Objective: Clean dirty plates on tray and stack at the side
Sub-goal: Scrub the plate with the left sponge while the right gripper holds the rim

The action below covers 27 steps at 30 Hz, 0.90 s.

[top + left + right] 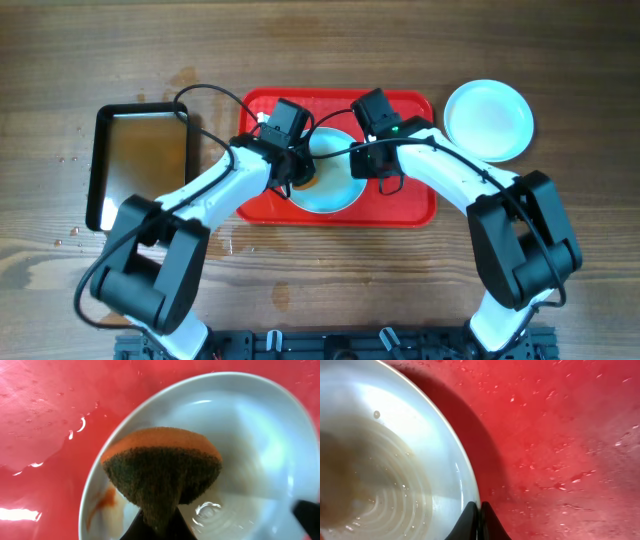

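From overhead you could only make out both arms crowding over the tray (400,205), with a plate (335,190) half hidden under them near the tray's middle. The wrist cams filled in the rest.

The left wrist view showed the left gripper (157,527) clamped tight on a sponge (162,470), orange on top and dark green scrubby underneath, sitting right over the plate's bowl. An orange-red smear (105,502) was on the plate's rim beside the sponge.

The right wrist view showed the right gripper (479,522) pinched closed on the plate's edge, with wet red tray all around and murky water (365,485) inside the plate.

The left arm (215,190) reached in from the tray's left, the right arm (450,175) from its right, both wrists angled down and meeting over the plate.

Only the overhead showed the other plate (488,120), off the tray just past its right end, and a metal pan (140,165) off its left end.
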Available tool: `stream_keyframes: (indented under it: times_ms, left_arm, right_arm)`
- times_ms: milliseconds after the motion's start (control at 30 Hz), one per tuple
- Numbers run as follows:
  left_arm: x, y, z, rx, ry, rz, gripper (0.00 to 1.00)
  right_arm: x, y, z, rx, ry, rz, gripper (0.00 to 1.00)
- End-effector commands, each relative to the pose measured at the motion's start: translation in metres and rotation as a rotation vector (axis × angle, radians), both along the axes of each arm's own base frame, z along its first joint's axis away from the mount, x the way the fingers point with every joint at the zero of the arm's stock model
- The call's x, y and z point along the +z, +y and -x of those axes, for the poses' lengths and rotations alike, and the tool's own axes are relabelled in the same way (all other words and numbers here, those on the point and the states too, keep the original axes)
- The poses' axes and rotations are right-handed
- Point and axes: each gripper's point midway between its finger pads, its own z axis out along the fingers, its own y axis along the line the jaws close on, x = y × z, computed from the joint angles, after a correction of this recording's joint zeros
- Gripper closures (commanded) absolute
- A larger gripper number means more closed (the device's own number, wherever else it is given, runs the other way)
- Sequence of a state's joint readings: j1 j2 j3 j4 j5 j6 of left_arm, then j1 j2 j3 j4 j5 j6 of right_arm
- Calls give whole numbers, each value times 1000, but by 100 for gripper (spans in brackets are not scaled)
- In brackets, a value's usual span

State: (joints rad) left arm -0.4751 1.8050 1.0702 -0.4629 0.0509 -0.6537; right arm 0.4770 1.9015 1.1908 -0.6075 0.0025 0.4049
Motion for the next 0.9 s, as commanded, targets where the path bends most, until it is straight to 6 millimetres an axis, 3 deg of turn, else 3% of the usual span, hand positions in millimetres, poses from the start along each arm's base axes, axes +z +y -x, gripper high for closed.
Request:
stream_keyframes:
  times_ms: [0, 100, 200, 367, 400, 533, 733, 867]
  left_arm:
    - [-21, -5, 4, -4, 45, 17, 96]
    - [-30, -19, 4, -30, 63, 82, 96]
    - [-43, -11, 7, -22, 87, 38, 96]
    - [-49, 63, 11, 24, 57, -374, 96]
    - [-44, 86, 11, 26, 41, -505, 96]
    - [-20, 125, 8, 61, -3, -750, 96]
    - [20, 127, -10, 120, -114, -768, 96]
    - [41, 108, -15, 129, -162, -614, 96]
  right_arm:
    - [1, -14, -3, 38, -50, 148, 96]
    - [1, -1, 1, 62, -58, 140, 96]
    - [1, 12, 8, 85, -61, 135, 96]
    - [0, 16, 14, 95, -49, 140, 96]
    - [0, 16, 15, 96, -47, 138, 96]
    - [0, 16, 15, 96, -47, 137, 96]
    - [0, 15, 16, 94, -39, 141, 96]
    - [-1, 15, 17, 94, -38, 141, 96]
